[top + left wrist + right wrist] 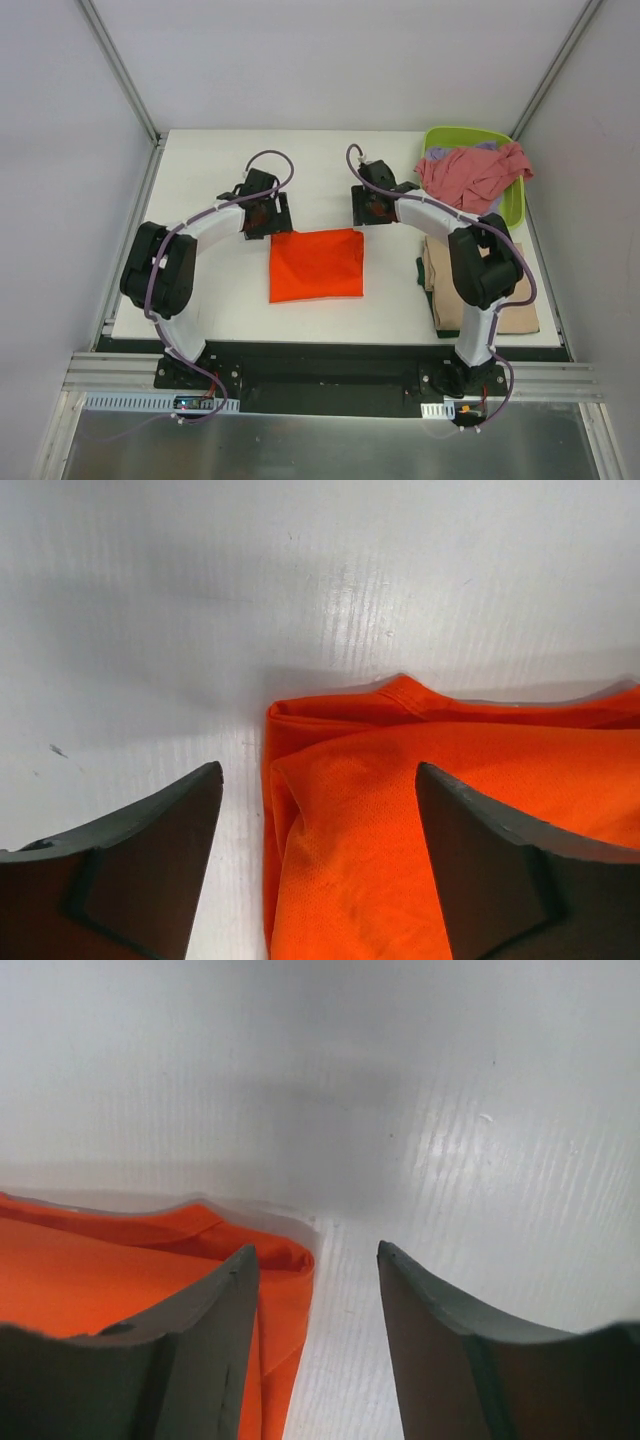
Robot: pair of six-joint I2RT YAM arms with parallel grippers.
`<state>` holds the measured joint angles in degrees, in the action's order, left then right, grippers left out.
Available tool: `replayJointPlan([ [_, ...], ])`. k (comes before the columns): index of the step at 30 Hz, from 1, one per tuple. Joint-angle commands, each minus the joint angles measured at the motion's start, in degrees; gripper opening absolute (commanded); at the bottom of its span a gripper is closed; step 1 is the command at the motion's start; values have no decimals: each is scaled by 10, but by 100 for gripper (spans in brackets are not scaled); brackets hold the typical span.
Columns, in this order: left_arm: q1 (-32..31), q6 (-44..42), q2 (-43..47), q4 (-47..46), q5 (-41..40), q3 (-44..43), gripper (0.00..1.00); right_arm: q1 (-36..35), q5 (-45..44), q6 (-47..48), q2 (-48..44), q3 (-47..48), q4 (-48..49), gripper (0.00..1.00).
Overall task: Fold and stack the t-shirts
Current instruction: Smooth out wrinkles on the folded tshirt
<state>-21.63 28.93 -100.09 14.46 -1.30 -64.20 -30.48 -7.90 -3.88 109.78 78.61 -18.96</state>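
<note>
The left gripper (266, 216) stands with its jaws well apart above the far left corner of the bright orange short-sleeved cloth t-shirt (316, 265), and its wrist view shows that corner lying flat on the white desk (210, 180) between the two dark fingers (150, 860), neither of which has hold of it. The right gripper (372, 207) is likewise parted, a little less widely, over the far right corner; one finger (190, 1350) hangs over the orange hem and the other over bare desk, and it grips nothing. The orange t-shirt lies in the middle of the desk as a tidy, nearly square packet with layered edges, so its folding looks finished or close to it. A folded tan cloth t-shirt (515, 310) rests at the right side of the desk, partly hidden by the right arm; a dark edge beneath it may be another garment, though that cannot be told. A crumpled dusty pink t-shirt (470, 172) and a bit of lavender cloth (441, 153) sit unfolded in the lime-green plastic tub (447, 131) at the far right corner. By this reckoning the task is around its midpoint: the orange packet has yet to join the tan stack, and the tub's shirts remain to be folded.
</note>
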Motion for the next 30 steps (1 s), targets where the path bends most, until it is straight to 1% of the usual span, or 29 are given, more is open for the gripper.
replayJointPlan([
  [1,6,-5,70,7,10,-9,88,-3,30,9,-60,13,-22,61],
  [2,5,-5,86,7,9,-4,99,-5,47,5,-77,6,-24,66],
  [3,5,-2,101,7,7,3,99,-6,71,3,-94,-5,-21,70],
  [4,6,1,118,7,3,11,99,-8,107,-2,-112,-23,-13,79],
  [5,5,4,133,8,-1,21,99,-9,134,-9,-129,-39,-3,85],
  [6,5,10,153,7,1,34,99,-9,170,-12,-141,-51,8,89],
  [8,5,18,182,0,27,51,99,-11,242,-23,-160,-72,36,94],
  [10,5,17,194,-26,83,65,99,-17,309,-49,-170,-104,89,98],
  [12,5,17,187,-61,162,72,99,-29,364,-79,-165,-128,165,98],
  [13,5,20,178,-72,179,70,99,-34,373,-94,-157,-136,187,98],
  [14,6,21,163,-76,194,64,99,-41,379,-100,-146,-139,221,98],
  [16,6,24,126,-78,214,51,99,-42,373,-117,-114,-134,229,97],
  [19,6,25,78,-81,237,41,99,-30,322,-129,-91,-144,226,95],
  [22,6,17,43,-83,249,38,99,3,276,-127,-78,-179,220,95],
  [25,6,8,15,-85,249,36,99,38,283,-126,-42,-190,205,95],
  [30,12,-4,-6,-85,242,39,99,57,272,-122,-6,-199,198,95],
])
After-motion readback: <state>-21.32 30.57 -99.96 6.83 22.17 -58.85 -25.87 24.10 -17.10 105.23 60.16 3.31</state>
